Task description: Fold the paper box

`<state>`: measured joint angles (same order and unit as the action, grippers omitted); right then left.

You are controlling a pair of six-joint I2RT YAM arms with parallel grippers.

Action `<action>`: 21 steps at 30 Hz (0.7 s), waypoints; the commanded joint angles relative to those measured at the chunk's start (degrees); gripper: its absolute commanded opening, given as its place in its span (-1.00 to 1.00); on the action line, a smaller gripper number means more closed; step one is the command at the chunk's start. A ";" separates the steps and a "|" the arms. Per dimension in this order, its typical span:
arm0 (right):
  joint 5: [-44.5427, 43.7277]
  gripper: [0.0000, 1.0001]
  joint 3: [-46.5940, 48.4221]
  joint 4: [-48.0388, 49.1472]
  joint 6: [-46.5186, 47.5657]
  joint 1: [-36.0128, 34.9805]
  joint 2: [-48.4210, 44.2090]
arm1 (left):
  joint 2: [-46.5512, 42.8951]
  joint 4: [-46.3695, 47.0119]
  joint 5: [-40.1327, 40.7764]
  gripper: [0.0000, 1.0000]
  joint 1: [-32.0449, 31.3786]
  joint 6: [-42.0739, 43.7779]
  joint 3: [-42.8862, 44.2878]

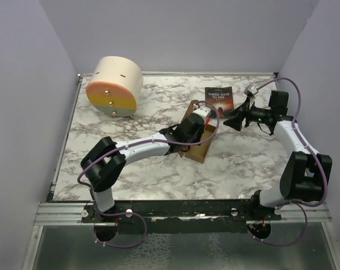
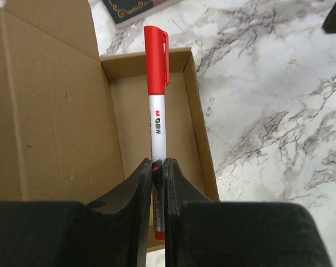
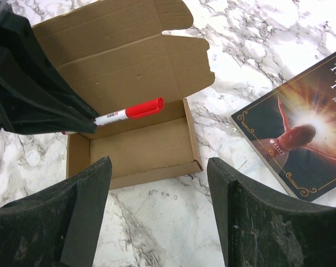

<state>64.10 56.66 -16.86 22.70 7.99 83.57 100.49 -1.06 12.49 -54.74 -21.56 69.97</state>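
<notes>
Here's the paper box (image 3: pixel 146 142), sitting mid-surface (image 3: pixel 257 33) with its tray already formed and the lid flap standing up behind it, so the inside is wide open. The left claw (image 2: pixel 158 164) is clamped tight on the tail of a red-capped pen (image 2: pixel 157 100), holding it lengthwise over the tray; I'd say that grip leaves the capped end free to drop in first. The right claw (image 3: pixel 157 167) hovers to the right of the box, jaws apart and empty, probably placed to push the lid down. A dark book (image 3: pixel 296 139) lies beside it, untouched.
</notes>
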 commanded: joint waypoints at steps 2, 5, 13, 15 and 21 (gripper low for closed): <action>2.26 0.40 -0.85 1.31 -0.39 0.54 -1.18 | 2.38 -2.91 -0.14 -1.00 -0.10 -2.20 2.39; 2.35 0.40 -0.94 1.31 -0.39 0.62 -1.08 | 3.68 -4.61 0.45 -0.93 -0.10 -2.72 3.45; 2.76 0.40 -1.03 1.33 -0.39 0.71 -1.01 | 4.51 -7.13 1.80 -0.07 -0.10 -3.03 5.08; 2.98 0.40 -1.01 1.31 -0.22 0.71 -1.06 | 3.21 -6.15 0.66 -0.04 -0.10 -3.14 4.85; 4.82 0.40 -1.74 1.99 0.42 0.71 -1.97 | -6.71 2.93 -3.95 -0.04 -0.19 -3.16 -2.49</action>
<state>65.58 56.03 -16.62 22.72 8.36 83.57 102.89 -5.30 12.10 -54.76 -24.16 71.50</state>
